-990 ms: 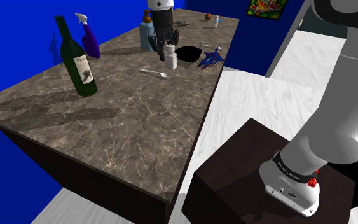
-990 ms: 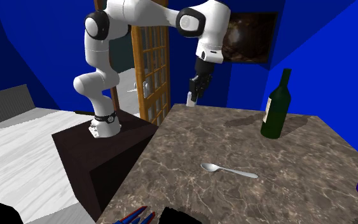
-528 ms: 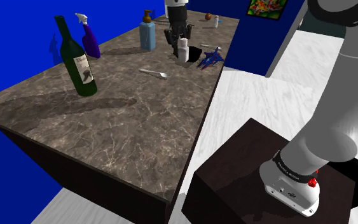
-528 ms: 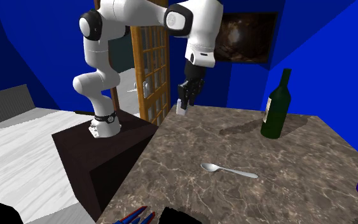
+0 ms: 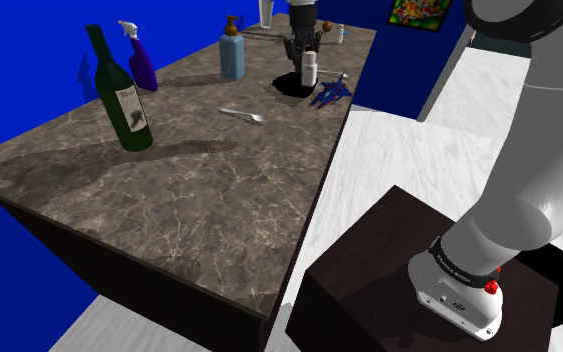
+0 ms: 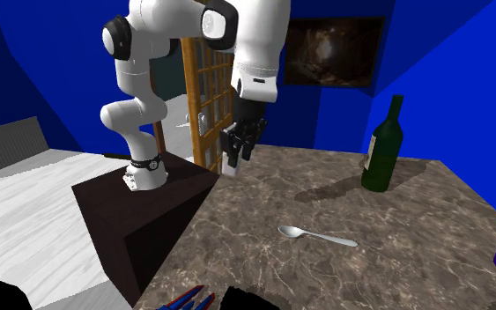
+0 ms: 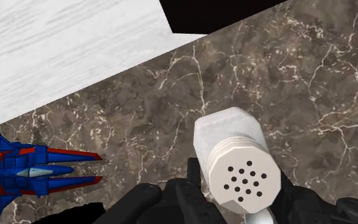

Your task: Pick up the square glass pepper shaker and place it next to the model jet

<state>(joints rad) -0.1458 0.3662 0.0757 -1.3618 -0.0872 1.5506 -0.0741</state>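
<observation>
The big brown stone table [image 5: 169, 190] holds everything. The white arm [image 6: 255, 44] reaches out over it from the dark box [image 5: 379, 250] it stands on. A tall green wine bottle [image 5: 121, 95] stands near the table's edge at the shoulder view's left. The black claw [image 6: 234, 154] pinches the white pepper shaker [image 7: 234, 162] on two sides. The shaker hangs in the air over the table, near the edge on the box's side. The small blue and red jet [image 5: 331, 92] lies by that same edge, near the shaker but apart from it. A spoon [image 5: 244, 115] lies closer to the table's middle.
</observation>
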